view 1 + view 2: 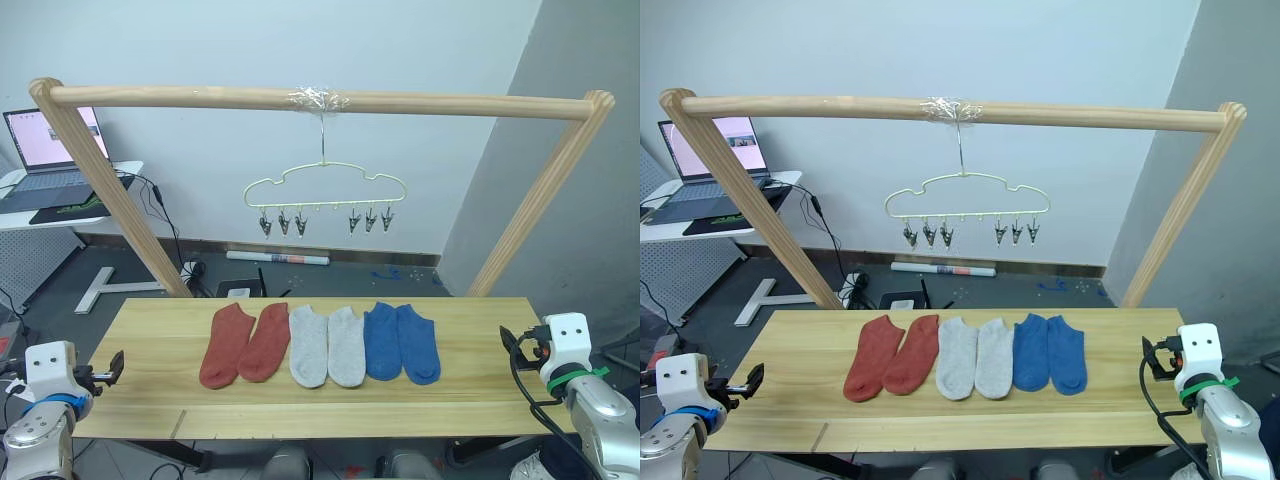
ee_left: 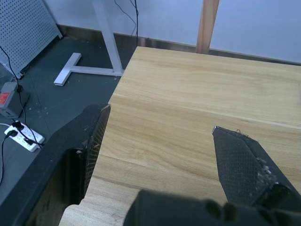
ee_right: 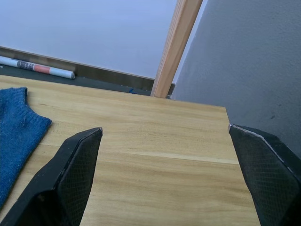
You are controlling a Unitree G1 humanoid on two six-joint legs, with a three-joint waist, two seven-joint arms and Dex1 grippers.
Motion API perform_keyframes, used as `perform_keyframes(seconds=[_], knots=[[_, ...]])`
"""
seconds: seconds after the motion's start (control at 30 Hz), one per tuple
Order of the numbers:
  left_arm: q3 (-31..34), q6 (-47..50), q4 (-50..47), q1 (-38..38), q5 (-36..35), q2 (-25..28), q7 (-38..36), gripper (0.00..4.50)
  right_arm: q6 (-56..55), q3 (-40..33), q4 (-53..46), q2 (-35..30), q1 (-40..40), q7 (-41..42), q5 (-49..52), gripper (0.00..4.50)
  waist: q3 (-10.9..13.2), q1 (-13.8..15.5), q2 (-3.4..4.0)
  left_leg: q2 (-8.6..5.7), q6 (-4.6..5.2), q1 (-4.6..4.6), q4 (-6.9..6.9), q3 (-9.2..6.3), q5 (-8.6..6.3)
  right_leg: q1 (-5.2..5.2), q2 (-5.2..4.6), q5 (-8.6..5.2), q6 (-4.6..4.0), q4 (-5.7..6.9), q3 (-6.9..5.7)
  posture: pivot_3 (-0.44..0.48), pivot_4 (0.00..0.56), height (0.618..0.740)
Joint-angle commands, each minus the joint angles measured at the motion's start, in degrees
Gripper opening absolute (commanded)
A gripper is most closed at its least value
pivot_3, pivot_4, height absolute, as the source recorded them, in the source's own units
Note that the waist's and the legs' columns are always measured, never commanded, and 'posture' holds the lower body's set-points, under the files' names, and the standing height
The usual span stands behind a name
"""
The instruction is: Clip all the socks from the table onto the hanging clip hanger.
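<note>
Left eye view gives us 6 socks lying side by side in a row across the middle of the table [image 1: 140,400]: 2 rust-red socks [image 1: 245,343] on our left, 2 light grey socks [image 1: 327,345] in the centre, 2 blue socks [image 1: 401,342] on our right. Each sock's long axis runs from the near edge toward the far edge, cuffs at the far end and toes toward us; the red pair leans slightly, toes angled to our left. Neighbours touch or nearly touch. Above and beyond the table, the clip hanger [image 1: 325,181] hangs by its hook from the wooden pole [image 1: 200,97], its long axis parallel to the pole, 6 clips pointing down in 2 groups of 3. Our left gripper [image 2: 160,136] sits at the table's left end, fingers spread wide and empty. Our right gripper [image 3: 164,136] sits at the right end, just beside the blue pair, likewise wide apart and holding nothing.
</note>
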Motion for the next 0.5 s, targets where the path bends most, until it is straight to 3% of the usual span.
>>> perform_keyframes(seconds=[0.03, 0.5], knots=[[1.14, 0.48, -1.13, -0.66, -1.13, 1.46, -0.79, 3.96, -1.67, -0.30, 0.01, -0.84, -0.88, 0.22, 0.04, 4.50, 0.06, 0.00, 0.03, 0.00, 0.00, 0.00, 0.00, 0.00, 0.00, 0.00, 0.00, 0.00, 0.00, 0.00, 0.00, 0.121, 0.031, 0.740], [2.88, 7.33, -18.56, 4.93, -7.17, -1.32, -5.01, 3.96, -4.86, 1.23, 2.78, -0.76, -3.70, -0.88, -1.71, 4.50, 0.91, -0.02, 0.39, 0.05, 0.00, 0.02, -0.05, -0.01, 0.00, 0.02, -0.08, -0.06, -0.09, -0.01, 0.12, 0.141, 0.078, 0.740]])
